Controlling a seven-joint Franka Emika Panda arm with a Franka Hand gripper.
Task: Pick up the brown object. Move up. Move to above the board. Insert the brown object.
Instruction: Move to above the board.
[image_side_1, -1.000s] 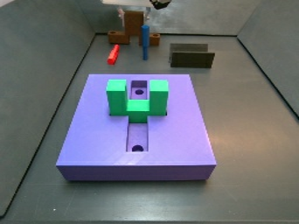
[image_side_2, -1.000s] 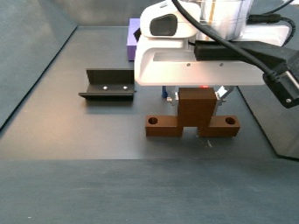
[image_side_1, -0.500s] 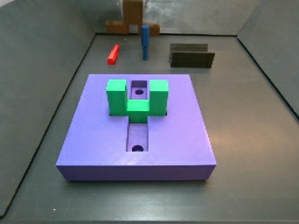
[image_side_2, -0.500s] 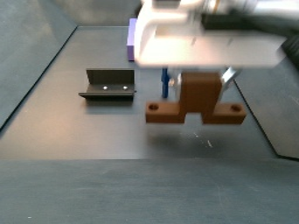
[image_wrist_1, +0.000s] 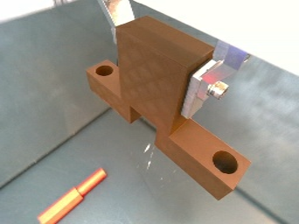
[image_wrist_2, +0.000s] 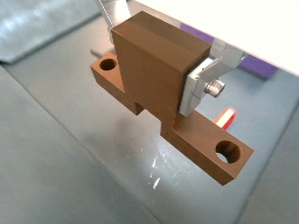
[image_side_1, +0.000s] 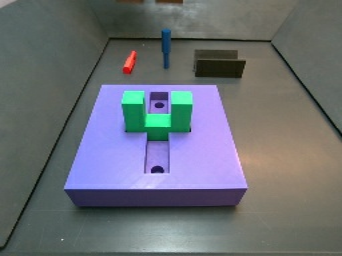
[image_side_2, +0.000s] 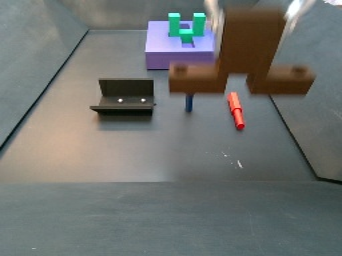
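Wrist views both put the brown object nearest to us: we see one piece, an upright block rising from a narrow bar with a round hole near each end, two holes in all. The gripper is clamped on the upright block, and one silver finger with a screw in it lies flat against the block's side; a second finger shows only as a sliver past the block's far edge. The bar hangs clear of the grey floor in both wrist views, with the floor's sheen visible under it.

Below the piece we count one small red stick lying flat on the floor in a wrist view, and a red tip shows just past the bar in a wrist view.

In a side view the brown object is blurred and up in the air, above the red stick and a thin blue upright peg; the gripper's fingers show blurred at the top of that picture. The dark fixture stands on the floor to one side, well apart from the piece.

Farthest off sits the board, one violet-blue slab with a single green U-shaped block on top. Its central groove is crossed by the green block; we make out one round hole in the bare part of the groove and one between the green arms. Beyond the board stand the red stick, the blue peg and the fixture, one of each.
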